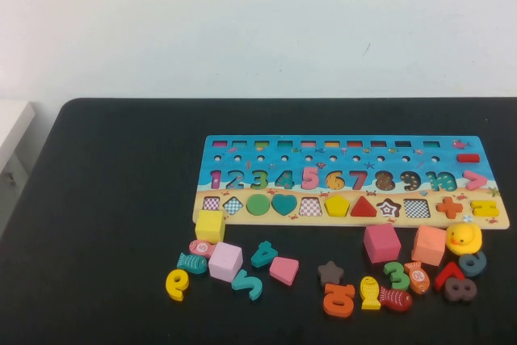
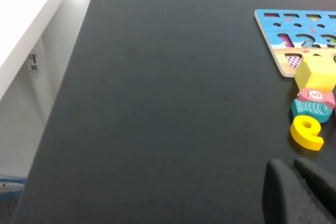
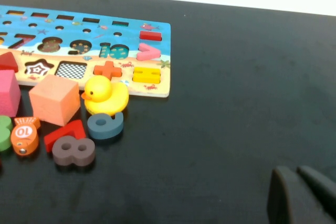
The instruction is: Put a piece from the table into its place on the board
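High view: your yellow pentagon piece (image 1: 337, 206), flat, sits in its slot on the board (image 1: 347, 145).

Left wrist view: left gripper (image 2: 294, 169) fingers together, over bare table (image 2: 157, 103).

Right wrist view: right gripper (image 3: 296, 174) fingers together, holding nothing, well apart from the yellow duck (image 3: 106, 95).

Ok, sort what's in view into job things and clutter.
Job: yellow pentagon, already seated in the board; table; left gripper and right gripper, both over bare table near their own sides.
Clutter: yellow cube, duck, pink cube, loose numerals, fish.
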`<action>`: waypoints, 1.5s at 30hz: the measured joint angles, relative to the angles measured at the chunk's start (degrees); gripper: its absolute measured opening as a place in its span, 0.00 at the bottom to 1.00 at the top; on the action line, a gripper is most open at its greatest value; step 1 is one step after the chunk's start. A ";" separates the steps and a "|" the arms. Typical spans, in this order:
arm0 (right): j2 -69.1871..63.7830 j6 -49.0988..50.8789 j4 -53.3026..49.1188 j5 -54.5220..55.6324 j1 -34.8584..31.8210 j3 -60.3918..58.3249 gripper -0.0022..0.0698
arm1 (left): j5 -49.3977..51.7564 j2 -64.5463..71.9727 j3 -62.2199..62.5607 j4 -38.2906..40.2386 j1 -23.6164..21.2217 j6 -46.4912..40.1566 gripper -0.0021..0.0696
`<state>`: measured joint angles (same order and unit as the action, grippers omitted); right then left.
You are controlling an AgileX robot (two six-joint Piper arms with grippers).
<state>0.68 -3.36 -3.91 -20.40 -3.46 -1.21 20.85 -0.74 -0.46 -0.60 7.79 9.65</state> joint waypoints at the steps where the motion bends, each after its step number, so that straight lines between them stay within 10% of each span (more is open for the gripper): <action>1: 0.00 0.00 0.00 0.00 0.00 0.00 0.06 | 0.00 0.00 0.00 0.00 0.00 -0.15 0.03; 45: 0.00 0.00 0.00 0.00 0.00 0.00 0.06 | -1.57 -0.05 -0.10 1.12 0.00 -6.15 0.03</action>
<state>0.68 -3.36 -3.91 -20.40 -3.46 -1.21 19.28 -0.80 -0.56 0.52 7.79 3.50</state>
